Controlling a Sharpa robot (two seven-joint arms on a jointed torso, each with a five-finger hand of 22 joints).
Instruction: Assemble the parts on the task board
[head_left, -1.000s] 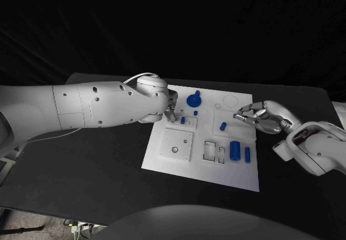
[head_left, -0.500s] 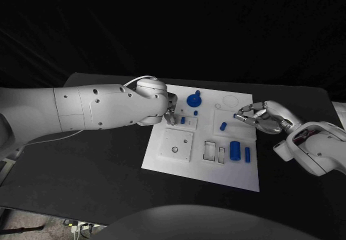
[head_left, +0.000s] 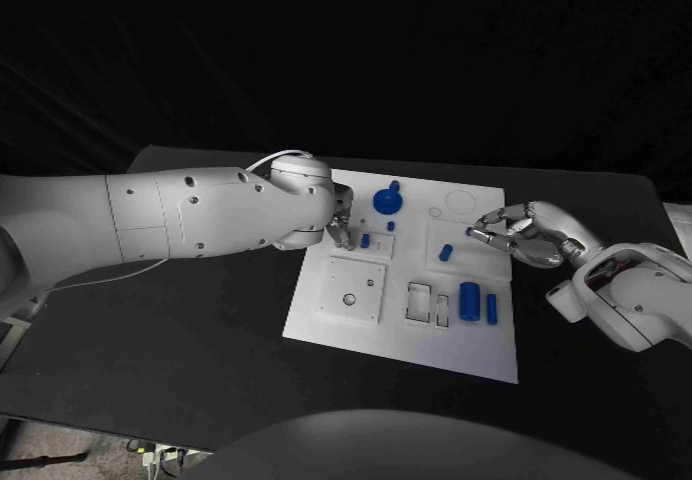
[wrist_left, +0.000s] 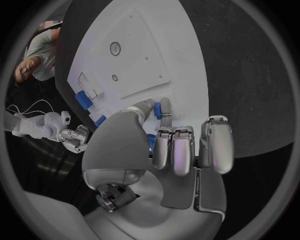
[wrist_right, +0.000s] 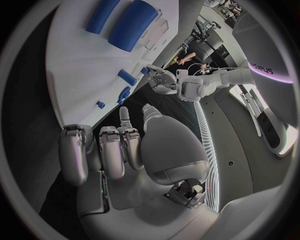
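On the near end of the task board (head_left: 378, 343), closest to the robot, two blue cylinders lie side by side: a fat one (head_left: 469, 302) and a thin one (head_left: 492, 309), w/ rectangular slots (head_left: 420, 302) just beside them looking unfilled, and a square plate (head_left: 355, 289) w/ a hole and no part in it. Mid-board, a short blue part (head_left: 446, 252) lies loose, near the right hand (head_left: 522, 234) but apart from its fingertips; that hand hangs over the board's right edge, fingers curled in, thumb and finger close together, apparently holding a small blue peg. Across the board, the left hand (head_left: 336, 222) sits at the left edge, fingers bent down beside a small blue peg (head_left: 365, 240); left wrist view shows a blue piece right at the fingertips, but whether it's pinched or just touched can't be told. Farther off, a small blue stub (head_left: 391, 226) and a round blue knob (head_left: 388, 200) stand on the board, poss. seated. Judgement: early-to-mid stage, most parts still loose on the black surface's board.
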